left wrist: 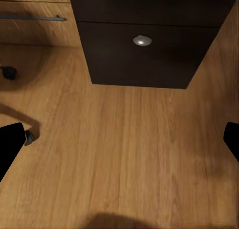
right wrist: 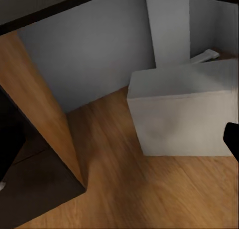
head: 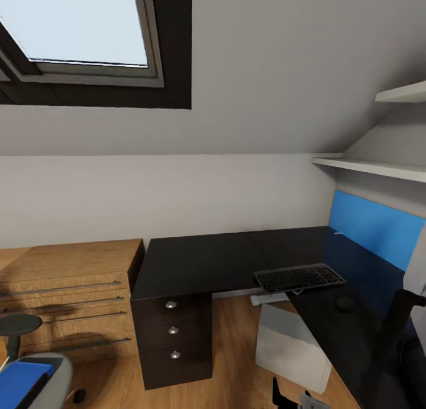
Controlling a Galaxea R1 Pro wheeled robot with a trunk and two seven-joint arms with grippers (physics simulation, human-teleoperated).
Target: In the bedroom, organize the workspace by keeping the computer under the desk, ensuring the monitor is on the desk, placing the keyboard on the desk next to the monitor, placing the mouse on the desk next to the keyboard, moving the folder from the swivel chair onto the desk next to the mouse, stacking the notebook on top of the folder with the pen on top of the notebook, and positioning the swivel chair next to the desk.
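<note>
The black L-shaped desk [head: 201, 261] stands against the wall. The black keyboard [head: 299, 277] lies on its right wing, with a small dark mouse [head: 344, 303] just in front of it. Under that wing the light grey computer [head: 293, 347] [right wrist: 184, 114] stands on the floor. At the lower left is the swivel chair [head: 50, 370], with the blue folder [head: 21, 382] on its seat. My left gripper [left wrist: 119, 142] is open over bare floor near the drawer pedestal [left wrist: 142, 50]. My right gripper [right wrist: 119, 139] is open and faces the computer. Notebook and pen are out of view.
A light wood cabinet [head: 71, 290] with bar handles stands left of the desk. A blue panel [head: 376, 228] runs along the wall behind the desk's right wing, with white shelves [head: 378, 167] above. A skylight [head: 77, 24] sits in the sloped ceiling. The floor is wood.
</note>
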